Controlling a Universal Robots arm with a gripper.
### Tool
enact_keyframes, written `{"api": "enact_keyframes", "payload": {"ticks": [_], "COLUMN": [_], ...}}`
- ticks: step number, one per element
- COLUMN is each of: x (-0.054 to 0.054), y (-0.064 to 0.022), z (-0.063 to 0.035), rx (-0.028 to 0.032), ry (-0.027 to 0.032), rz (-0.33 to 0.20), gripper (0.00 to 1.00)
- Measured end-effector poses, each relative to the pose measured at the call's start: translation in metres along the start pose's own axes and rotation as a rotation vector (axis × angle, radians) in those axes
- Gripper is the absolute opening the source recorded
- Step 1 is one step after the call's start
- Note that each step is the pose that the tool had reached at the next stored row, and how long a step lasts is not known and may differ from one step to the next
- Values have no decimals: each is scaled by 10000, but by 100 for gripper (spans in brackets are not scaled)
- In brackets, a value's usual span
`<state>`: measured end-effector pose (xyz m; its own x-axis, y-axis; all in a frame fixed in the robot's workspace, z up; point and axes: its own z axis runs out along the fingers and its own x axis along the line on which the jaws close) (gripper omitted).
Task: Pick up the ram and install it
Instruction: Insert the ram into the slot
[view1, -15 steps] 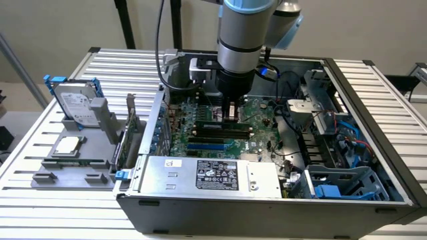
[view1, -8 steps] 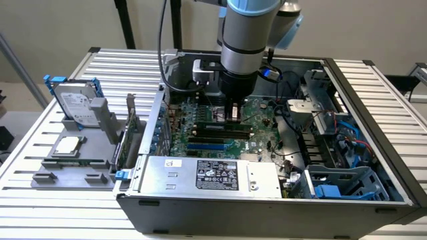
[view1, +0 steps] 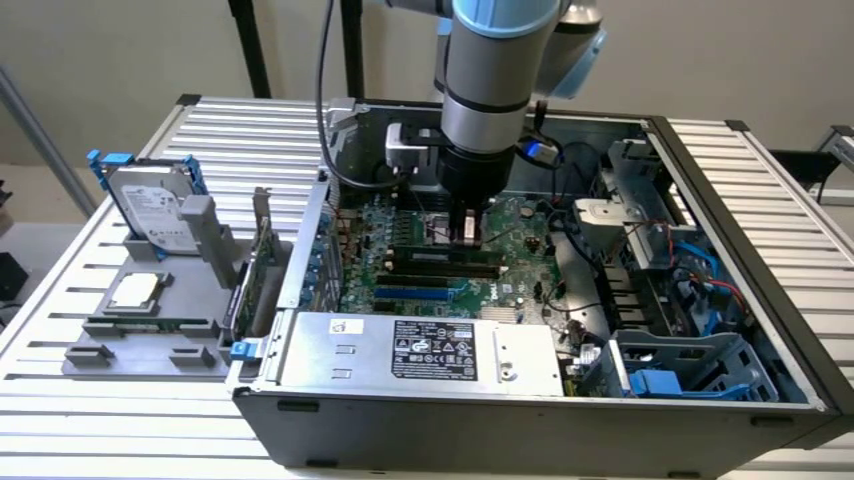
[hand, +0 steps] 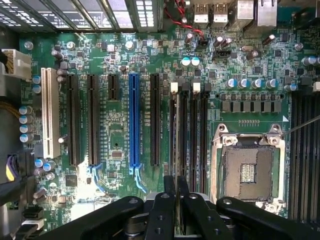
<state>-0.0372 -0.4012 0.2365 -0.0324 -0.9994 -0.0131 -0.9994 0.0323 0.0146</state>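
While fingers meet, the tool (view1: 466, 236) touches the ram (view1: 447, 257).

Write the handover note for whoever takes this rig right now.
Gripper: down inside the open computer case, over the motherboard, shut on the ram.
Ram: picked up, held edge-on in line with the memory slots, beside the empty CPU socket.
Done: pick-up and carry to the slots.
Left: the pictures do not settle whether the ram is fully seated; the white slot latches need checking.
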Motion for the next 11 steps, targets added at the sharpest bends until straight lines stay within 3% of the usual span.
{"api": "enact_keyframes", "payload": {"ticks": [11], "x": [1], "y": [1], "z": [42], "rx": [5], "ry": [86], "rz": [1], "gripper": [13]}}
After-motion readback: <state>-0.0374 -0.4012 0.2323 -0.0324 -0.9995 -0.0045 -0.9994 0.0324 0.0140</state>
